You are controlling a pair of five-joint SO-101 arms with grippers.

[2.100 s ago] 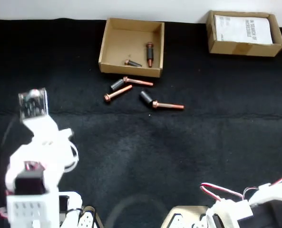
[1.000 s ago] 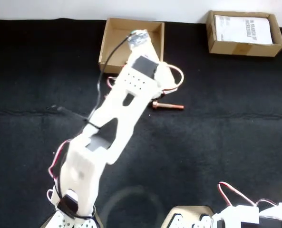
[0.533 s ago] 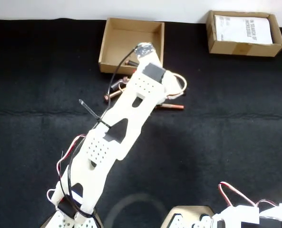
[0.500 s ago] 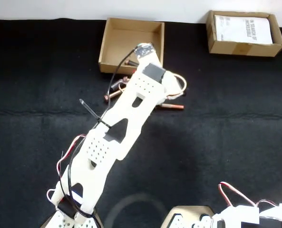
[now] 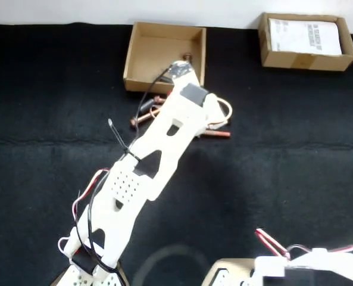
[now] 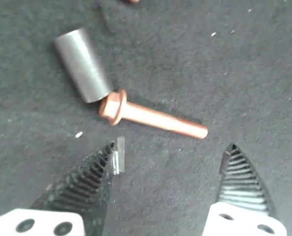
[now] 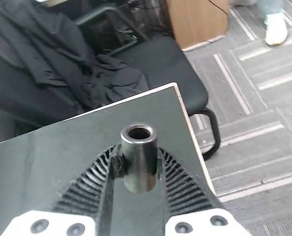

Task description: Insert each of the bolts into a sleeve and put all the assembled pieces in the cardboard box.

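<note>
L arm (image 5: 158, 149) stretches diagonally across the black table (image 5: 283, 149), its wrist end over the loose parts just in front of the cardboard box (image 5: 152, 56). L gripper (image 6: 172, 146) hangs above the cloth w/ jaws spread wide, nothing between them. A copper bolt (image 6: 155, 118) lies flat just beyond the two fingertips, hex head to one side, shank running across the gap. A grey loose sleeve (image 6: 82, 65) lies on its side w/ one end touching the bolt head, angled off from the shank, so bolt and sleeve are not joined. In the high view the shank tip of that bolt (image 5: 215, 133) sticks out from under the arm, and a second bolt (image 5: 141, 118) shows on the arm's other side, both on the cloth outside the box. R arm (image 5: 307, 271) sits low at the near edge of the table, well apart from the parts. R gripper (image 7: 139, 153) has its ribbed jaws pinching a held sleeve (image 7: 139, 169) by its sides, open bore facing the wrist cam, table edge (image 7: 178, 98) behind it. A second box (image 5: 295, 59) w/ a printed sheet stands at the far corner of the table
</note>
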